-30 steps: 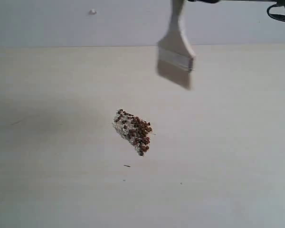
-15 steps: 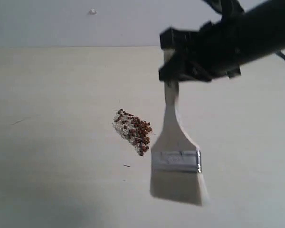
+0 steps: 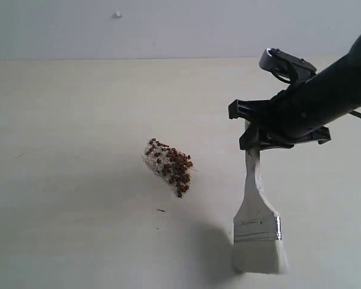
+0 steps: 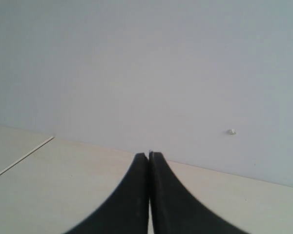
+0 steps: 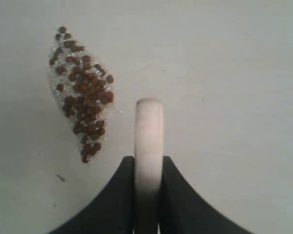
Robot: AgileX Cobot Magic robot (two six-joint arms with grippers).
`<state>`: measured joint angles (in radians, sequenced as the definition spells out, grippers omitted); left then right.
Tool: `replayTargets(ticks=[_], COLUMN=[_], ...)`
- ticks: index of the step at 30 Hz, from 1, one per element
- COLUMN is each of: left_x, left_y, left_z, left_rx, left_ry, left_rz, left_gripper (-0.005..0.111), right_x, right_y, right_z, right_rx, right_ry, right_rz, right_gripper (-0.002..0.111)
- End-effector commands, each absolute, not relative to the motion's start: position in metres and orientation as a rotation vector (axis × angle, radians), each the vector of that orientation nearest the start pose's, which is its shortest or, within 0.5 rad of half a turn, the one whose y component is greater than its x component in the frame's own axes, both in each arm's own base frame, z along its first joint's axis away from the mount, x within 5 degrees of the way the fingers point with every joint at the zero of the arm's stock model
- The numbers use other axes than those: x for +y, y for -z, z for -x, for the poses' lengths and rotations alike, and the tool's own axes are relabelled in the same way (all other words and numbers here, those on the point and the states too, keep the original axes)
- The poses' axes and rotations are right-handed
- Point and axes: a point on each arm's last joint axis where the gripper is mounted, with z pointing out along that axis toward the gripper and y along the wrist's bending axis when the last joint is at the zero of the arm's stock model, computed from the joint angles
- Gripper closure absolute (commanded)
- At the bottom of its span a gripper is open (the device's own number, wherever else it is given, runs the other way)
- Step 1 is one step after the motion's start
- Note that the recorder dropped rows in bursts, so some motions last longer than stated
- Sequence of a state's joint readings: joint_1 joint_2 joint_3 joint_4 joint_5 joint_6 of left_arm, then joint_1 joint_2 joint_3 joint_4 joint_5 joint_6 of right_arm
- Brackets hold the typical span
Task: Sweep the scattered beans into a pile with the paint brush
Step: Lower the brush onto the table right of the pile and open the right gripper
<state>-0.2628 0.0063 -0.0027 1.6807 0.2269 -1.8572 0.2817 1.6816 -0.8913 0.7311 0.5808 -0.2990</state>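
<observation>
Since the earlier frames our right arm (image 3: 325,96) has dropped and swung to the right in the exterior view, carrying the brush (image 3: 256,224) down beside the pile (image 3: 169,167). We see the pale tabletop (image 3: 72,108) filling most of that view. The brush hangs bristles-down, right of the pile and apart from it; whether its bristles touch the tabletop we cannot tell. Our right claw (image 3: 251,143) is clamped on the wooden handle (image 5: 149,131). Only the right wrist view shows the handle's rounded end sticking out between the jaws, near the heaped beans (image 5: 85,92) and their whitish crumbs. Only the left wrist view shows our left claw (image 4: 149,157), its jaws pressed together on nothing, pointing toward the wall (image 4: 136,58). One dark fleck (image 3: 160,210) lies apart from the pile.
</observation>
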Motion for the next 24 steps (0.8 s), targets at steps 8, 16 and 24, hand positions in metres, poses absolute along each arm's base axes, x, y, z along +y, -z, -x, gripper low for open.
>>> replayTargets(ticks=[8,16,24], left_x=[0.006,0.006,0.006], left_y=[-0.215,-0.215,-0.215], left_z=[-0.057,-0.057,-0.057], left_rx=[1.458,1.458,1.458], left_ry=[0.189,0.189,0.189], left_rz=[0.121,0.121,0.121], left_gripper=[0.107,0.107,0.107], right_x=[0.123,0.126,0.122], right_y=[-0.14,-0.128,-0.124], right_z=[-0.35,-0.367,-0.374], right_rx=[2.887,2.882,2.831], right_ry=[-0.72,-0.709,-0.635], right_rz=[0.119,0.091,0.059], right_gripper=[0.108,0.108,0.068])
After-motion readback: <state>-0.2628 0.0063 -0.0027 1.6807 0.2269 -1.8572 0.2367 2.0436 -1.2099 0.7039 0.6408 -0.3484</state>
